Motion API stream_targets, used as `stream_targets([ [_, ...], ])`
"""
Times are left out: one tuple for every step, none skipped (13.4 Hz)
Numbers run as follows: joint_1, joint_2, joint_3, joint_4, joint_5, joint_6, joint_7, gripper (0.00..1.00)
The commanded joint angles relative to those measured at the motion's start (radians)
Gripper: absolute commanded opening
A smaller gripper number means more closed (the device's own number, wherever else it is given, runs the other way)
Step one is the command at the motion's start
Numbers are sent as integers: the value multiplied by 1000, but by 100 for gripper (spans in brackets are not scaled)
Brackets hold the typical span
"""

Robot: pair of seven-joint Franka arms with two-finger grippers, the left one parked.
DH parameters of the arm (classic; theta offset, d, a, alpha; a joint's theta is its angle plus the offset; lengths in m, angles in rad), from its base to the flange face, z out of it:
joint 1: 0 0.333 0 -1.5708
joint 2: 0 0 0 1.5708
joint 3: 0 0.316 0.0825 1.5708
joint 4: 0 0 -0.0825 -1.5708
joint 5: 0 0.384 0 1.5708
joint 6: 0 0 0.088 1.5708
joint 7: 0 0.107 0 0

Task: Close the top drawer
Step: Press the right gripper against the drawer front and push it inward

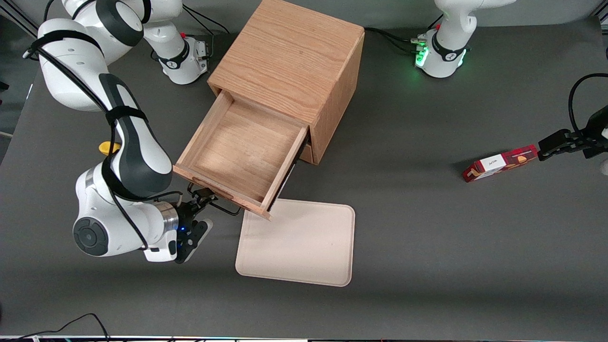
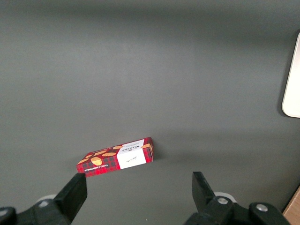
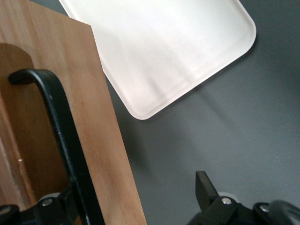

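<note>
While the top drawer (image 1: 240, 156) stands pulled well out of the oak cabinet (image 1: 289, 66) in the front view, its bare wooden floor shows, and its front faces the camera and the working arm's end of the tabletop (image 1: 427, 228). The pincer (image 1: 202, 202) sits right at the drawer front, at the thin black handle (image 1: 223, 205), nearer to the camera than the drawer box. A cream tray (image 1: 297, 242) lies flat just in front of the drawer, one corner of the drawer front overhanging its edge. A red biscuit box (image 1: 501, 163) lies toward the parked arm's end of the tabletop, and something small and yellow (image 1: 108, 147) peeks out beside the working arm.

From the left wrist view, the red biscuit box (image 2: 117, 157) lies flat on the grey tabletop (image 2: 140, 70), and an edge of the cream tray (image 2: 293, 79) shows.

From the right wrist view, the oak drawer front (image 3: 61, 103) fills one side with the black handle (image 3: 61, 131) running along it. One finger (image 3: 206, 190) of the pincer (image 3: 136, 206) stands well apart from the wood over the tabletop (image 3: 225, 131), the other lies at the handle; the jaws are spread wide and grip nothing. The cream tray (image 3: 164, 51) lies near the drawer front.
</note>
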Motion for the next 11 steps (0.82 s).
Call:
stream_targets([
  [-1,2,19,-12,-35,-10,-10,100],
  [-1,2,20,-15,-39,-10,-9,100],
  [1,2,23,-17,-41,-10,-9,100],
  [4,0,31,-18,-44,-10,-7,100],
  [5,-1,31,-21,-50,-10,-6,100],
  [7,-3,33,-24,-53,-10,2,100],
  [10,-9,34,-33,-53,-10,3,100],
  [10,-12,33,-44,-53,-10,5,100],
  [12,-13,34,-53,-53,-10,17,100],
  [12,-15,34,-60,-52,-8,20,100],
  [12,-15,34,-61,-52,-8,20,100],
])
